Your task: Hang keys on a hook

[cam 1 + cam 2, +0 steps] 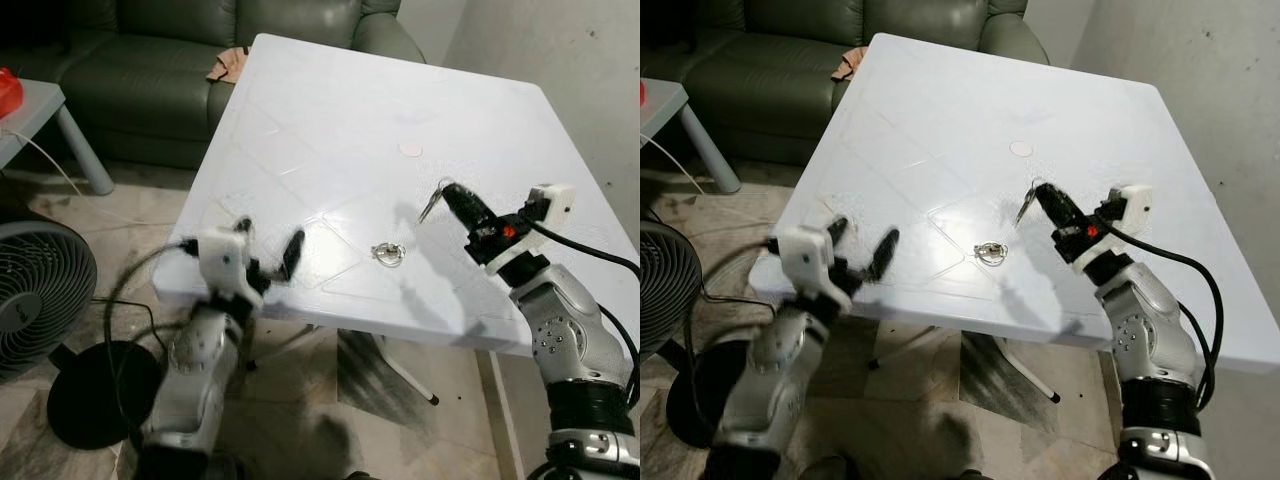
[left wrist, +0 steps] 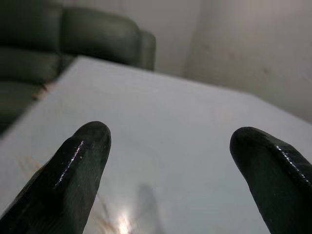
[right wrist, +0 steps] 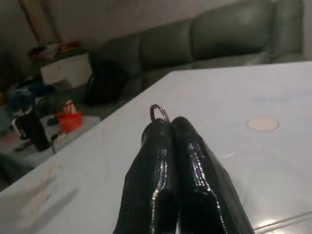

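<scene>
this looks like a living room in a home. a dark green leather sofa (image 1: 200, 60) stands against the wall, with a bit of crumpled cloth (image 1: 228, 66) lying on its seat. a white plastic table (image 1: 330, 130) stands just before it on a mottled stone-tile floor (image 1: 130, 200). to the robot's left are a black floor fan (image 1: 40, 290) with its cord, and a small grey side table (image 1: 50, 105) carrying something red (image 1: 8, 92). the walls (image 1: 560, 50) are plain and light. household clutter sits blurred beyond the sofa in the right wrist view.
</scene>
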### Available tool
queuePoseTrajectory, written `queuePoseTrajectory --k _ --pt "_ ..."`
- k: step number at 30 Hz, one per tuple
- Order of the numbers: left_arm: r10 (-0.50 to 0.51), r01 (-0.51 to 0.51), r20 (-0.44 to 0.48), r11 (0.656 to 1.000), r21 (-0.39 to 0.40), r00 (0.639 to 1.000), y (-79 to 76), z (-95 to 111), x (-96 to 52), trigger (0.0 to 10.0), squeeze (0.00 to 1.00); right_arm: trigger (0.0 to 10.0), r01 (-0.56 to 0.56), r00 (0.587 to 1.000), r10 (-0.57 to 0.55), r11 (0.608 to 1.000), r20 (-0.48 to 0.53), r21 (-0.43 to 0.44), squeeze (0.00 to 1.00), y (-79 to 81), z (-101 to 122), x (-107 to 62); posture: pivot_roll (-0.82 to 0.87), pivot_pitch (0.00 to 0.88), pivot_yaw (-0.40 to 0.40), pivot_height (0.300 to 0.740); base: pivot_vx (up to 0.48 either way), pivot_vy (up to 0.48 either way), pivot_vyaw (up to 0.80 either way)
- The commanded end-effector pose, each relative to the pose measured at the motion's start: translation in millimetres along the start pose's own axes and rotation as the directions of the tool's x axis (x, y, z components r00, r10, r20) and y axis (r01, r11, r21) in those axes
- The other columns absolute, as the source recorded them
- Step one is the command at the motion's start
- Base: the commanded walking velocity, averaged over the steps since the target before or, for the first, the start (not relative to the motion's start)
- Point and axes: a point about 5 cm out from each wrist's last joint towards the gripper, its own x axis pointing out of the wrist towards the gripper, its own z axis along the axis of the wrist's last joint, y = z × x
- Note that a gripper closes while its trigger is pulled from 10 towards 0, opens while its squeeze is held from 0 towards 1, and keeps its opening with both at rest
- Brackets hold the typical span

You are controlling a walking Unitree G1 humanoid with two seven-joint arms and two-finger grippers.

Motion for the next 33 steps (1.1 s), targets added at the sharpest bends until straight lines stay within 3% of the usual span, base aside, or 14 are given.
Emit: queuePoseTrajectory --k 1,4,9,10,11,12,15,24,31,33 --pt "0.012 -0.012 -0.023 1.000 -0.014 1.000 1.4 -2.5 -0.6 10.0 0.00 0.0 0.049 0.998 -0.049 0.999 0.046 -0.008 0.00 -4.0 7.7 -5.6 0.03 0.098 -0.110 0.711 0.000 0.000 0.00" --pt "0.028 -0.029 0.027 0.999 0.034 0.999 16.9 14.3 13.4 10.0 0.00 0.0 0.251 0.958 -0.233 0.964 0.168 -0.094 0.00 -5.5 22.5 -13.4 0.01 0.067 -0.097 0.711 0.000 0.000 0.00" --pt "0.064 -0.065 0.017 0.997 0.044 0.998 35.0 15.4 21.8 10.0 0.00 0.0 0.399 0.905 -0.356 0.901 0.233 -0.172 0.00 -2.6 32.1 -24.1 0.00 0.052 -0.089 0.711 0.000 0.000 0.00" --pt "0.079 -0.079 0.008 0.996 0.046 0.997 40.0 14.4 23.2 10.0 0.00 0.7 0.434 0.892 -0.382 0.874 0.243 -0.217 0.00 -2.4 33.6 -26.4 0.00 0.049 -0.088 0.711 0.000 0.000 0.00" --pt "0.112 -0.111 -0.020 0.993 0.044 0.994 47.9 11.2 25.0 10.0 0.00 8.7 0.469 0.878 -0.415 0.842 0.237 -0.266 0.00 -1.3 32.5 -28.2 -0.01 0.045 -0.082 0.711 0.000 0.000 0.00" --pt "0.133 -0.132 -0.038 0.991 0.038 0.990 51.6 9.2 25.4 10.0 0.00 9.9 0.483 0.872 -0.429 0.831 0.236 -0.276 0.00 -0.3 31.3 -29.2 -0.01 0.045 -0.082 0.711 0.000 0.000 0.00" --pt "0.205 -0.210 -0.080 0.976 -0.051 0.975 59.8 1.7 24.8 10.0 0.00 10.0 0.489 0.872 -0.453 0.825 0.185 -0.283 0.00 9.2 14.8 -34.3 -0.02 0.027 -0.071 0.711 0.000 0.000 0.00" --pt "0.138 -0.147 -0.124 0.986 -0.073 0.983 49.3 -10.8 18.1 10.0 0.00 10.0 0.541 0.840 -0.524 0.793 0.140 -0.278 0.00 24.7 -14.1 -48.2 -0.03 0.014 -0.057 0.711 0.000 0.000 0.00" --pt "0.129 -0.132 -0.099 0.991 -0.032 0.987 49.3 -6.3 27.1 10.0 0.00 10.0 0.559 0.823 -0.560 0.769 0.095 -0.309 0.00 28.6 -22.5 -44.3 -0.04 0.017 -0.048 0.711 0.000 0.000 -0.13" --pt "0.128 -0.130 -0.093 0.991 -0.020 0.987 49.3 -5.2 28.5 10.0 0.00 10.0 0.561 0.818 -0.565 0.746 0.106 -0.358 0.00 26.8 -20.7 -42.9 -0.04 0.016 -0.047 0.711 0.000 0.000 -0.53"
